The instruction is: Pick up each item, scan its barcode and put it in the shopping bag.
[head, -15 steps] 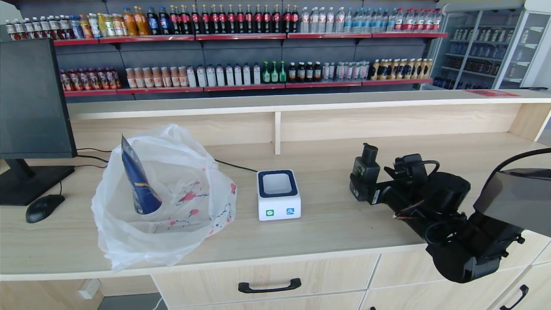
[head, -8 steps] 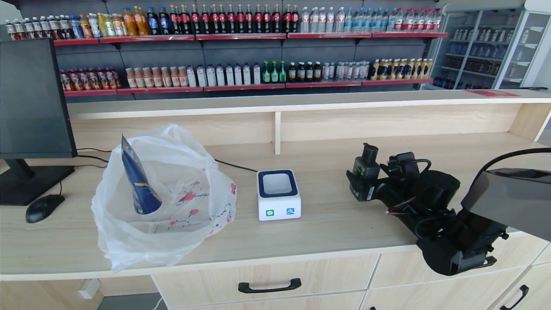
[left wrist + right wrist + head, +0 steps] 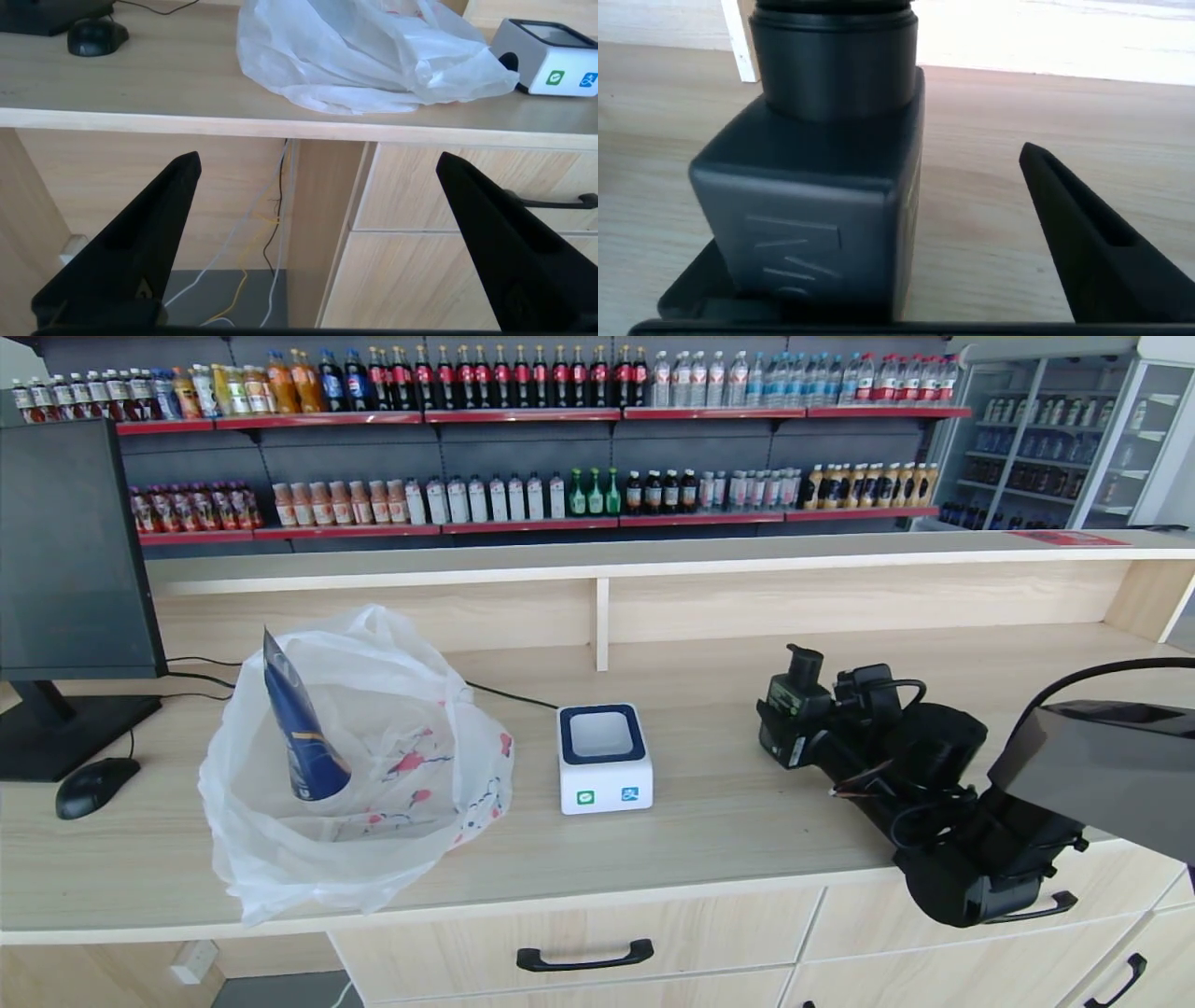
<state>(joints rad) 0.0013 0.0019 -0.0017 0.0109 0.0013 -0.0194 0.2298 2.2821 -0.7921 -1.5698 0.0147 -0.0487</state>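
The shopping bag (image 3: 373, 821) is set open on the worktop (image 3: 709, 821), a blue tube (image 3: 299, 728) inside, the scanner (image 3: 602, 756) just beside it. The dark square bottle (image 3: 792, 709) is found upright, right of the scanner, within the closing right pincer (image 3: 906, 187) (one finger (image 3: 1092, 233) stands clear of it); the left pincer (image 3: 318, 163) is held spread just out past the worktop edge, higher than the top. The bottle is judged rigid, smooth and weighty, best gripped across its flat sides below the cap.
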